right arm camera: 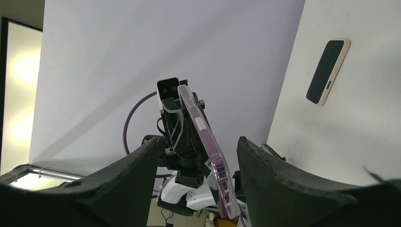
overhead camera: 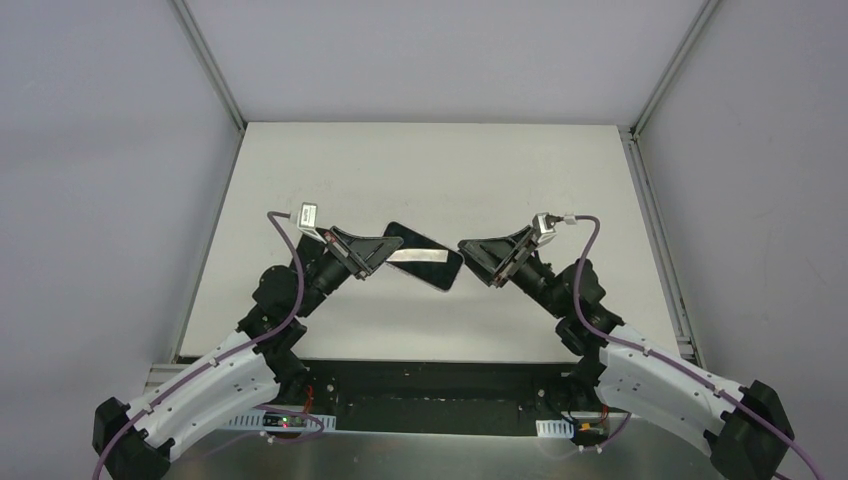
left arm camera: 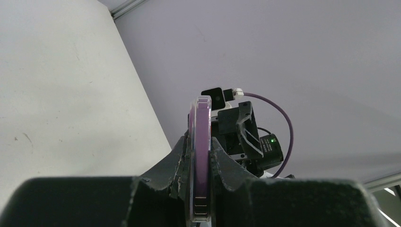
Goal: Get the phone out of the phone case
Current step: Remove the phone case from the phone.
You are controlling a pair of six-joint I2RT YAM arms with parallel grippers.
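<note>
Phone case (left arm camera: pixel 199 118), clear, contains purple phone (right arm camera: pixel 213 151). Left gripper (left arm camera: pixel 200 151) is clenched on case, holding it flat above table (overhead camera: pixel 430 170). Right gripper (right arm camera: pixel 197 144) is released, fingers flanking case without contact. Second phone (right arm camera: pixel 328 71), beige-rimmed, lies flat on table. Grey walls (overhead camera: pixel 100 150) enclose table.

Both arms reach inward, elbows bent, wrists facing each other. The left claw (overhead camera: pixel 380 252) is pinched tight on one end of the phone (overhead camera: pixel 425 257). The right claw (overhead camera: pixel 472 256) has its jaws standing apart around the other end.
</note>
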